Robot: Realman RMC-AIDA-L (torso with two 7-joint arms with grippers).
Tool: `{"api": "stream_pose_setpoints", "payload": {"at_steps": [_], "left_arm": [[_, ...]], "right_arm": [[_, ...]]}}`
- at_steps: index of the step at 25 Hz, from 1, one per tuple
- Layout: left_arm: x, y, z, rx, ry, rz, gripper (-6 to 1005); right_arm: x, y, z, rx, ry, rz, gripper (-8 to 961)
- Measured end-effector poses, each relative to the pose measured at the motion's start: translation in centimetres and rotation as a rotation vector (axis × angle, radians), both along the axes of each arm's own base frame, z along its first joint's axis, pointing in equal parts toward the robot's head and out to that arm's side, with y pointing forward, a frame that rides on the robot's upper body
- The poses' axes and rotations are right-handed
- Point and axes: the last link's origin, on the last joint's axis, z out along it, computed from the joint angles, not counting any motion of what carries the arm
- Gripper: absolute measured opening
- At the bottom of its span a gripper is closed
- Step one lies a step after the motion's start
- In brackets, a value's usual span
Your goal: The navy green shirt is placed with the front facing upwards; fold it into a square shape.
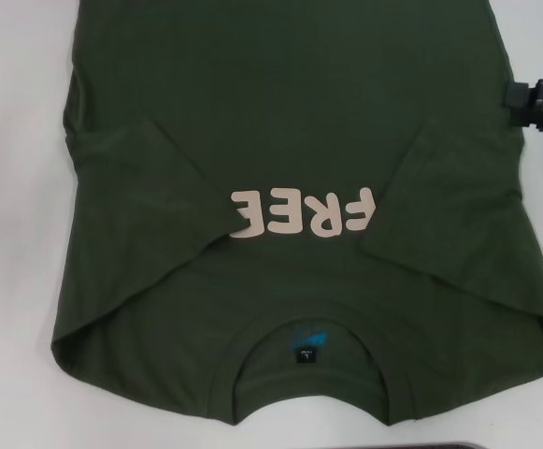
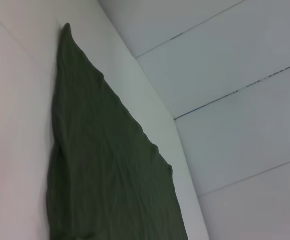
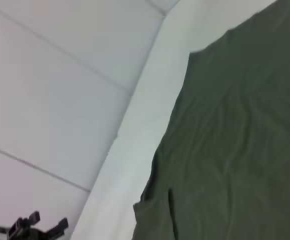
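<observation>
1. Lying spread flat on the white table (image 1: 9, 234), front upward: the navy green shirt (image 1: 280, 112), with the pale "FREE" lettering (image 1: 301, 213) near its middle.
2. On the robot's side of the lettering: the collar (image 1: 308, 416) and the small black neck label (image 1: 307, 354). Beyond the lettering, running out of the head view: the body and the hem.
3. To either side of the lettering: the left sleeve (image 1: 131, 154) and the right sleeve (image 1: 458, 196), both apparently turned inward over the chest already.
4. Far to the right of the lettering and a little beyond it, just beside the shirt's edge: the right gripper (image 1: 540, 103), only partly in view. It is mostly open and holds no cloth. Cannot tell whether it is moving.
5. At the lower left of the right wrist view: the left gripper, open.
6. Judged from the soft wrinkles: light, limp cotton, not slippery and not fragile, but sure to sag and drag when lifted, and unable to keep any shape alone.
7. Best taken by pinching near the edge, probably at two corners level with each other. Lift low and lay over slowly, to avoid disturbing the turned-in sleeves.
</observation>
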Motion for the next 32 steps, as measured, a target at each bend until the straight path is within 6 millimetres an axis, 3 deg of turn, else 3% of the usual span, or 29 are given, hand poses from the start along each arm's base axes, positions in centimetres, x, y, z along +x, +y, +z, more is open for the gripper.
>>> {"api": "stream_pose_setpoints", "payload": {"at_steps": [7, 18, 25, 32], "left_arm": [[-0.1, -0.3, 0.1, -0.015, 0.007, -0.003, 793], [-0.5, -3.9, 0.4, -0.232, 0.021, 0.031, 790], [-0.7, -6.1, -1.4, -0.306, -0.031, 0.068, 789], [-0.8, -7.0, -3.0, -0.366, -0.011, 0.055, 787]], "right_arm": [[-0.6, -0.1, -0.2, -0.042, 0.012, 0.021, 931], [0.0, -1.4, 1.8, -0.045, -0.025, 0.027, 857], [1.3, -1.8, 1.8, -0.036, -0.074, -0.025, 834], [1.3, -1.6, 1.6, -0.034, -0.085, -0.023, 834]]}}
